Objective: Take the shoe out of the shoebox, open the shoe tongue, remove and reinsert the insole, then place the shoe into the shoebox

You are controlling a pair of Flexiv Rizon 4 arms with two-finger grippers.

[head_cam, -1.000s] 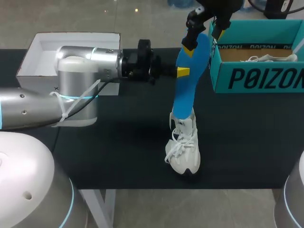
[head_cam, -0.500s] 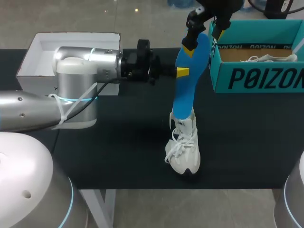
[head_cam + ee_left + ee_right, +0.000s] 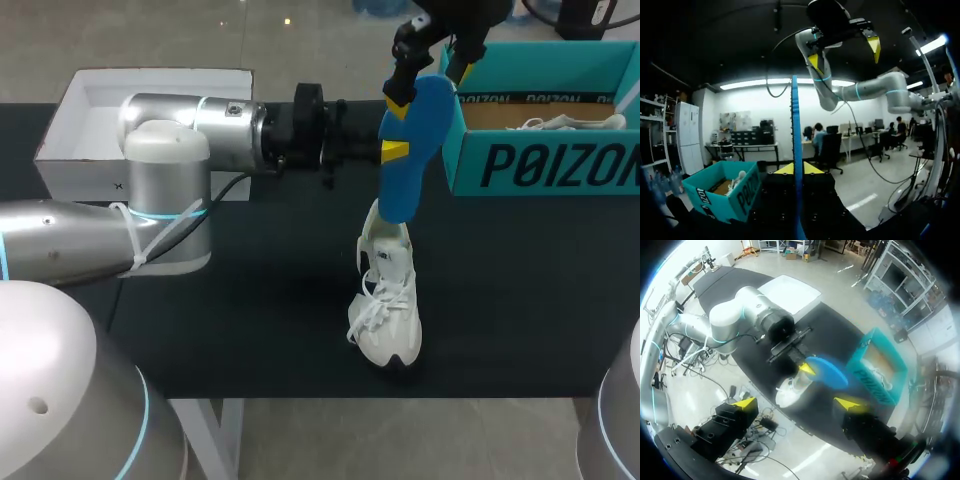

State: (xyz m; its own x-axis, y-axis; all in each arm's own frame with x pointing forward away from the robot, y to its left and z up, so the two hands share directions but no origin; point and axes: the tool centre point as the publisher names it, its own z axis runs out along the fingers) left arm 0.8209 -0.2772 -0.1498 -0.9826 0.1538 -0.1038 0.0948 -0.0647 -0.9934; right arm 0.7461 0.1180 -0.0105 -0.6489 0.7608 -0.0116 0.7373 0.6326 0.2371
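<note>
My left claw (image 3: 798, 170) is closed on the blue insole (image 3: 408, 165), both fingers pinching its flat faces. It holds the insole upright, lower end at the mouth of the white shoe (image 3: 388, 315) standing on the black table (image 3: 250, 310). My right claw (image 3: 844, 54) hangs above the insole's top, spread wide and empty. The teal shoebox (image 3: 545, 165) is near, with another white shoe (image 3: 555, 123) inside.
</note>
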